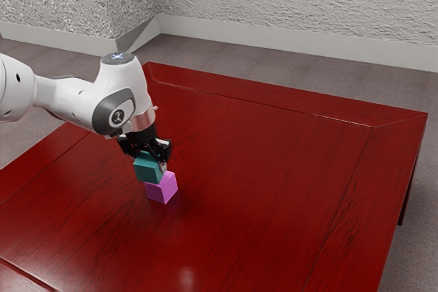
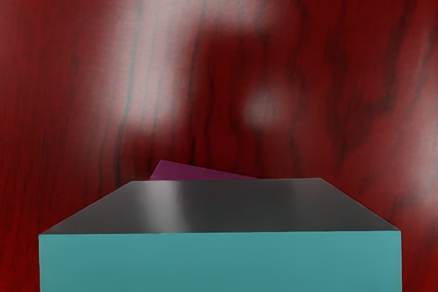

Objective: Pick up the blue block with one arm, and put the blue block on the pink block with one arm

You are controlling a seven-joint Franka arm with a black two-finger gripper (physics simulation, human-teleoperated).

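So I've got the gripper (image 1: 151, 158) pinching the blue block (image 1: 148, 169) right above the pink block (image 1: 163, 188), maybe slightly off-center, contact unclear.

No legible text; small emblem on arm's grey joint cap (image 1: 120, 115), unreadable.

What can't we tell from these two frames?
- Wrist view: most of the pink block, hidden behind the blue block.
- Exterior view: whether the blue block rests on the pink block or hangs just above; seam too small.
- Exterior view: base of the arm, cut off by the left edge.
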